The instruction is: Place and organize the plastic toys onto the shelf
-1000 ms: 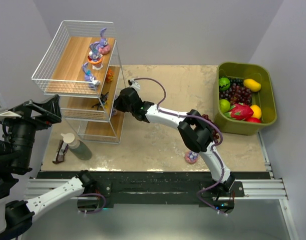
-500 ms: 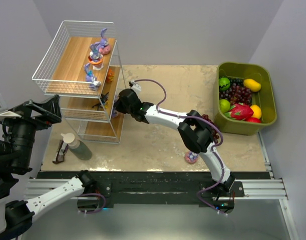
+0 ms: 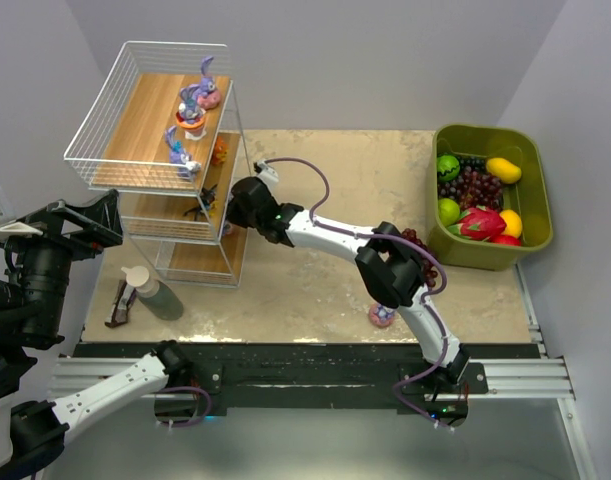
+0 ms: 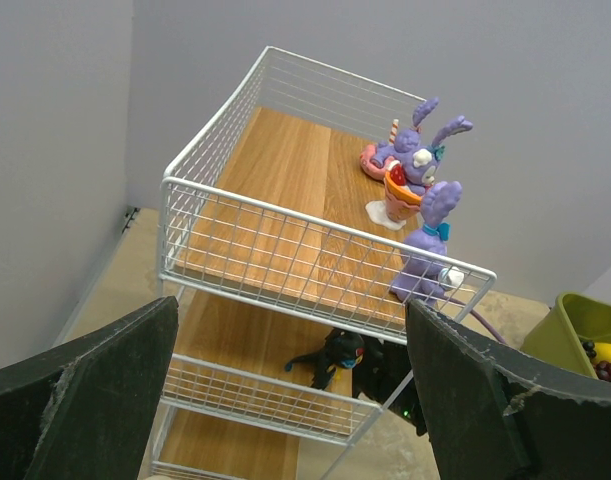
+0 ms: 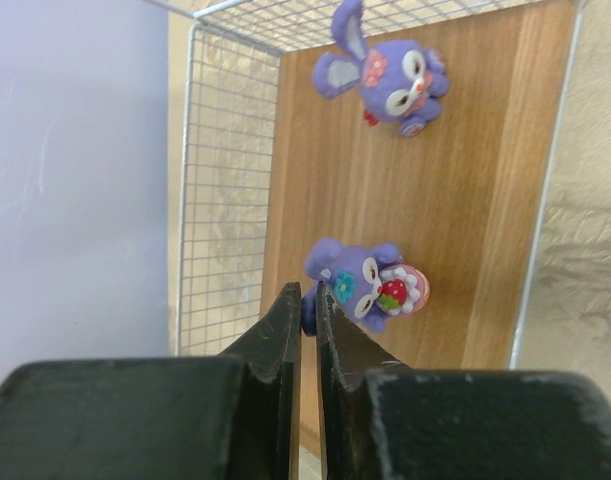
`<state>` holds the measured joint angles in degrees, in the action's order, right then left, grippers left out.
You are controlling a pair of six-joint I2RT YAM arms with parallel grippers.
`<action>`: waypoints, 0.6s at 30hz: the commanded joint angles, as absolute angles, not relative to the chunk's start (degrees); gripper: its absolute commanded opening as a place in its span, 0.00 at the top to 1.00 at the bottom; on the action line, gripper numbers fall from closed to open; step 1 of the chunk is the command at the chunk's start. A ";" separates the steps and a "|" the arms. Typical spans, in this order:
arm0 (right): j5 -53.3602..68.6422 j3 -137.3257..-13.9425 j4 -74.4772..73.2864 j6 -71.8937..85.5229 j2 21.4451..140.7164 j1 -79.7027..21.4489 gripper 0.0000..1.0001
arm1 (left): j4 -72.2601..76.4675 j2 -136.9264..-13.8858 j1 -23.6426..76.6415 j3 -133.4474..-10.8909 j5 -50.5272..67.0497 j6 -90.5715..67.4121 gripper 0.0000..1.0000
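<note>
The shelf (image 3: 95, 150) stands at the far left, a white wire rack with wooden boards. Three purple bunny toys (image 4: 417, 165) stand on its top tier. On the tier below are a black insect toy (image 4: 330, 358) and an orange toy (image 3: 218, 152). My right gripper (image 3: 235, 205) reaches into the shelf's side. In the right wrist view it (image 5: 307, 292) is shut, with a thin dark part of a purple bunny toy (image 5: 370, 285) between its tips, over a wooden board (image 5: 475, 200). Another purple bunny (image 5: 390, 80) lies farther along that board. A toy on a pink base (image 3: 382, 315) sits on the table. My left gripper (image 4: 292, 303) hangs open, high to the shelf's left.
An olive-green bin (image 3: 485, 262) of colourful fruits stands at the right edge. A dark grape bunch (image 3: 417, 243) lies beside the right arm's elbow. A white-capped bottle (image 3: 153, 295) and a small dark object (image 3: 120, 303) sit in front of the shelf.
My right gripper has edged a little left, closer into the shelf. The left arm has not moved.
</note>
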<state>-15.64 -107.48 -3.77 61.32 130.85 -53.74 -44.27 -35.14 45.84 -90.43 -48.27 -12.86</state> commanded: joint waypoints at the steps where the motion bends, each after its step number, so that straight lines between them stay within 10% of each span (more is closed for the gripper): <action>1: -18.45 -110.83 -3.95 63.54 128.32 -54.84 1.00 | -43.33 -35.07 46.05 -91.05 -49.22 -12.39 0.00; 18: -20.31 -112.41 -6.86 64.42 129.64 -55.20 0.99 | -43.68 -34.98 46.05 -90.97 -49.57 -12.39 0.00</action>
